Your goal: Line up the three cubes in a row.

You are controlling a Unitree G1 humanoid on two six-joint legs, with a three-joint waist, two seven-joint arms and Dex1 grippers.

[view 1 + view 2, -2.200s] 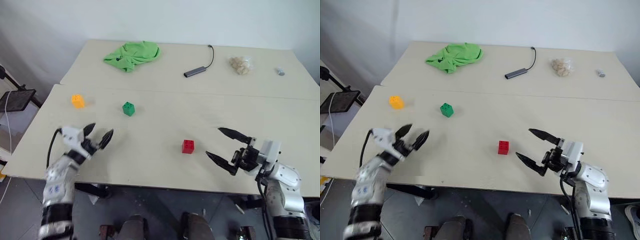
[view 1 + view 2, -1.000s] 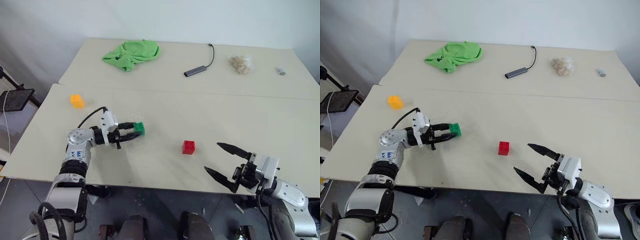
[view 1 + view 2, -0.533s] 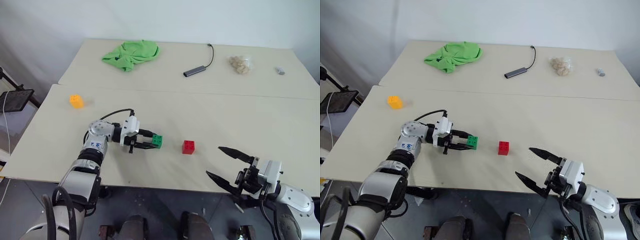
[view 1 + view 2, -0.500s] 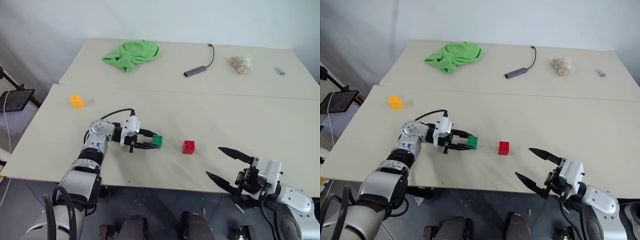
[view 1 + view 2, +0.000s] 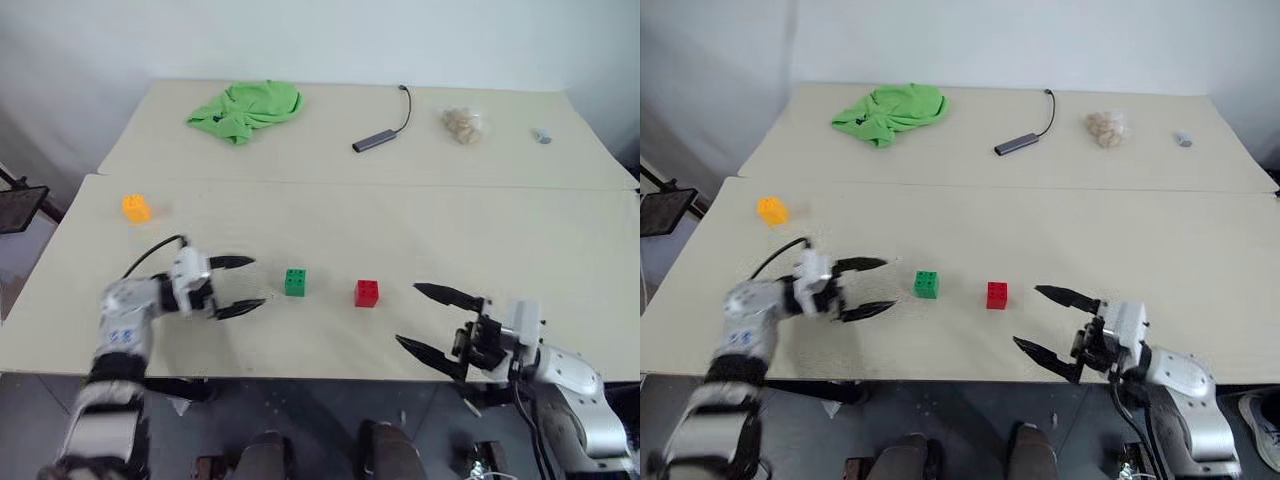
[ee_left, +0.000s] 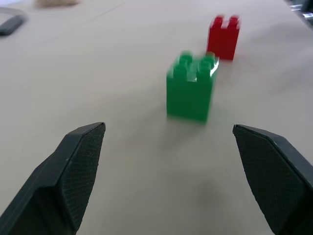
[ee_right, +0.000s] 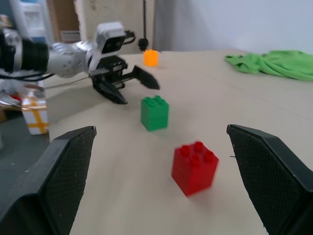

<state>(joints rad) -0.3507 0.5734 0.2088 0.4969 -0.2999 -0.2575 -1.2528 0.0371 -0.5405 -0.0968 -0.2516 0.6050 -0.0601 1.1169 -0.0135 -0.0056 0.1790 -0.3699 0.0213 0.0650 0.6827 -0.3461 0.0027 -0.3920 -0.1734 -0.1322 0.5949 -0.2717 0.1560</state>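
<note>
Green cube (image 5: 295,282) stands upright on the worktop (image 5: 400,230), free of contact, with the red cube (image 5: 367,293) near it on the right. Orange-yellow cube (image 5: 135,208) sits well apart, toward the worktop's left far edge. Left end effector (image 5: 236,287) is spread wide and empty, just left of the green cube. Right end effector (image 5: 432,320) is likewise spread wide and empty, right of the red cube at the worktop's near edge.
</note>
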